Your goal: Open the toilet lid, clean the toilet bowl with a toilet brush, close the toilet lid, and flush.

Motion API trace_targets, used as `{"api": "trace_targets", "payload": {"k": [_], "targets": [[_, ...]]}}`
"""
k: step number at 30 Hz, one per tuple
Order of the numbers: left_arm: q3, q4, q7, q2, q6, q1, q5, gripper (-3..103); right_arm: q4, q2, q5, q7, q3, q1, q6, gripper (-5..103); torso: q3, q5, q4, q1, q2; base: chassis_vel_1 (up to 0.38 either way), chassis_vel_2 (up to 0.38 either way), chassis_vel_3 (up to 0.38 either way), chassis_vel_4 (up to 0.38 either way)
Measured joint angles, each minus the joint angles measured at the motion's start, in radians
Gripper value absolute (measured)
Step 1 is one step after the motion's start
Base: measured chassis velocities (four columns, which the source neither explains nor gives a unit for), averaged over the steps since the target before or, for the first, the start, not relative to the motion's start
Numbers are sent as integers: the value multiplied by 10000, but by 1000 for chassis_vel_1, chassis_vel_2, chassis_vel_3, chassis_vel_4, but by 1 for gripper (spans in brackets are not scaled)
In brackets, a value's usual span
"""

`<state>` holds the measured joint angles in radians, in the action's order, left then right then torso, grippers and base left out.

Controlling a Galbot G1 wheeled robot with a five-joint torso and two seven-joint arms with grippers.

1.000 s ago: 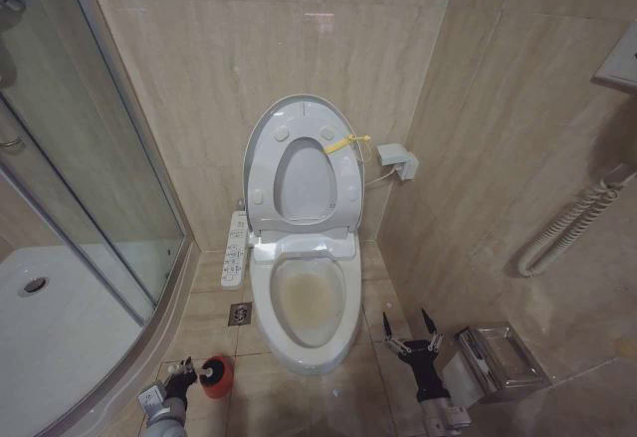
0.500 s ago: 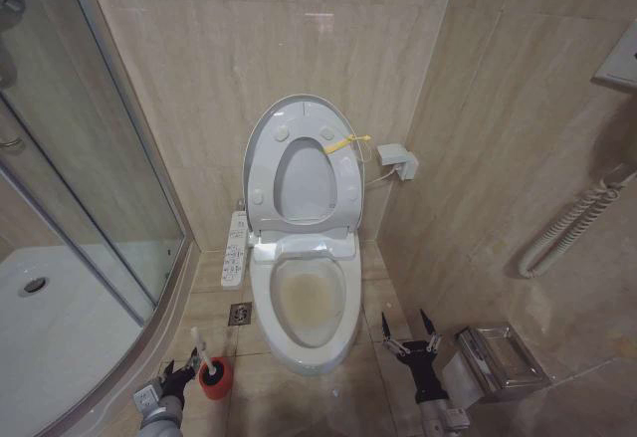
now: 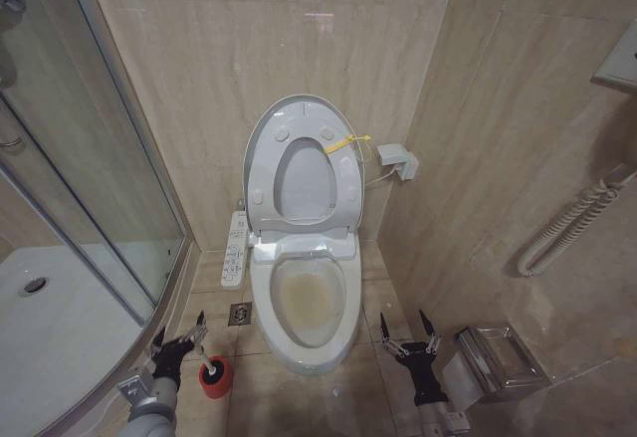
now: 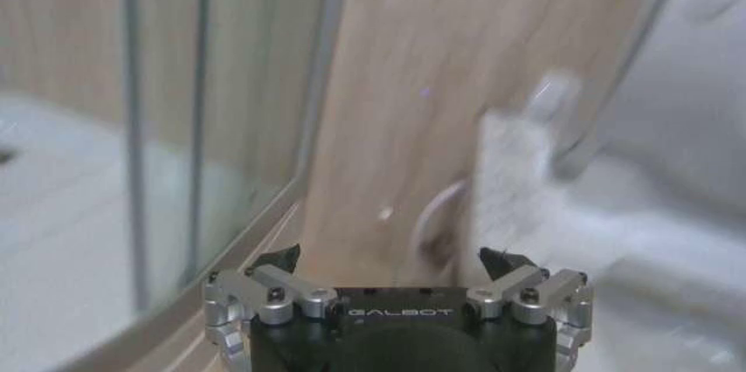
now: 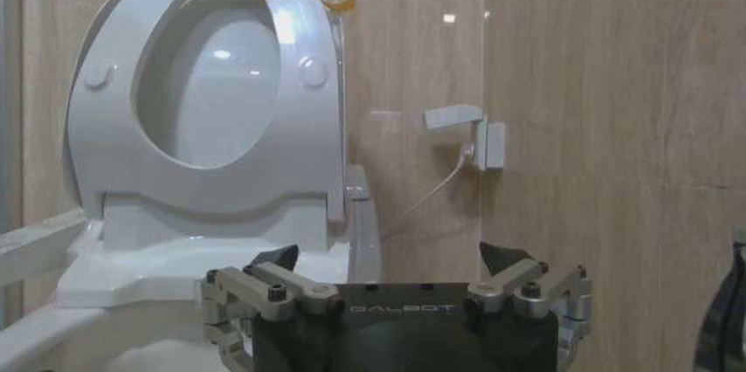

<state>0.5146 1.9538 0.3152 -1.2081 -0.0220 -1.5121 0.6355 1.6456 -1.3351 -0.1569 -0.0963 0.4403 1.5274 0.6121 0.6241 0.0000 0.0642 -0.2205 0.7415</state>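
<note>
Room: beige marble-look tiled walls and floor [image 3: 299, 397], with a glass shower enclosure [image 3: 90, 188] along the robot's left.
Writing: "GALBOT" is printed in pale letters on the black body of each hand, readable in both wrist views; nothing else legible.
Toilet lid [image 3: 261, 148]: raised upright against the back wall with the seat ring, round bumpers facing out, a yellow loop [image 3: 348, 142] at its edge on the robot's right.
Toilet bowl [image 3: 305, 303]: uncovered, brownish-yellow staining inside, standing on the floor between the two hands.
Toilet brush [image 3: 212, 371]: thin white handle leaning up out of its red-orange cup holder, on the floor near the bowl's front left corner beside the shower's curved edge.
Left hand [image 3: 179, 337]: fingers apart, holding nothing, just above and to the left of the brush handle, tips pointing toward the wall.
Right hand [image 3: 408, 329]: fingers spread wide, empty, low over the floor right of the bowl, next to a metal box [image 3: 498, 357].
Change: the left hand has lifted higher and further from the cup than half a second ago, and the brush handle it was near now stands free; the right hand has barely moved.
Other: a remote panel [image 3: 235, 248] hangs left of the tank; a white wall socket [image 3: 398, 158] sits right of the lid.
</note>
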Motion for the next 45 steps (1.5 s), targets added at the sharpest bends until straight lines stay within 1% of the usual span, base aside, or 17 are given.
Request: {"api": "trace_targets", "payload": {"k": [3, 4, 7, 8, 9, 10, 11, 12, 13, 14, 15, 17, 19, 24, 26, 35, 45], "targets": [[-7, 707, -87, -39, 259, -206, -525, 100, 234, -35, -28, -87, 21, 40, -6, 100, 0, 1, 0, 0, 0, 0, 0, 0, 0], [-7, 707, -87, -39, 259, -206, -525, 100, 234, -35, -28, -87, 21, 40, -6, 100, 0, 1, 0, 0, 0, 0, 0, 0, 0], [-71, 1261, -182, -7, 511, -443, -905, 100, 575, -47, -49, -258, 56, 120, -35, 100, 1, 0, -1, 0, 0, 0, 0, 0, 0], [-67, 1531, -380, 18, 699, -591, -1149, 100, 803, -40, -69, -326, 57, 178, -58, 100, 1, 0, 0, 0, 0, 0, 0, 0, 0], [-67, 1531, -380, 18, 699, -591, -1149, 100, 803, -40, -69, -326, 57, 178, -58, 100, 1, 0, 0, 0, 0, 0, 0, 0, 0], [-47, 1631, -524, 33, 796, -658, -1281, 100, 910, -37, -82, -353, 57, 205, -76, 100, 1, 0, 0, 0, 0, 0, 0, 0, 0], [56, 1849, -1044, 64, 1141, -775, -1729, 100, 1191, -30, -105, -417, 57, 254, -134, 100, 1, 0, -2, 0, 0, 0, 0, 0, 0], [107, 1937, -1261, 68, 1279, -789, -1942, 100, 1319, -30, -112, -440, 63, 261, -165, 100, 0, 0, -2, 1, 0, 0, 0, 0, 0], [107, 1937, -1261, 68, 1279, -789, -1942, 100, 1319, -30, -112, -440, 63, 261, -165, 100, 0, 0, -2, 1, 0, 0, 0, 0, 0], [143, 1998, -1396, 70, 1356, -793, -2086, 100, 1417, -30, -122, -455, 77, 261, -187, 100, 0, 1, -1, 0, 0, 0, 0, 0, 0], [223, 2249, -1667, 51, 1453, -798, -2413, 100, 1761, -12, -257, -520, 147, 232, -287, 100, 1, 0, 0, 0, 0, 0, 0, 0, 0], [226, 2396, -1721, 40, 1457, -809, -2464, 100, 1911, 6, -349, -562, 171, 215, -346, 100, 0, 0, 0, 0, 0, 0, 0, 0, 0], [215, 2745, -1808, -4, 1451, -857, -2475, 100, 2379, 72, -682, -676, 246, 210, -544, 100, 1, 0, -1, 0, 0, 0, 0, 0, 0], [256, 3195, -1940, -41, 1369, -881, -2475, 100, 2786, 142, -814, -708, 361, 220, -660, 100, 0, 0, 0, 0, 0, 0, 0, 0, 0], [295, 3464, -2010, -19, 1237, -898, -2467, 100, 2998, 179, -879, -705, 404, 232, -701, 100, 0, 1, 0, 0, 0, 0, 0, 0, 0], [225, 3288, -2046, 35, 1215, -787, -2367, 100, 3134, 97, -927, -674, 393, 201, -731, 100, 1, 0, 0, 0, -1, 0, 0, 0, 0], [107, 2916, -2081, 58, 1214, -636, -2314, 100, 3119, 141, -1056, -402, 469, 48, -662, 100, 0, 0, -1, 1, 0, 0, 0, 0, 0]]}}
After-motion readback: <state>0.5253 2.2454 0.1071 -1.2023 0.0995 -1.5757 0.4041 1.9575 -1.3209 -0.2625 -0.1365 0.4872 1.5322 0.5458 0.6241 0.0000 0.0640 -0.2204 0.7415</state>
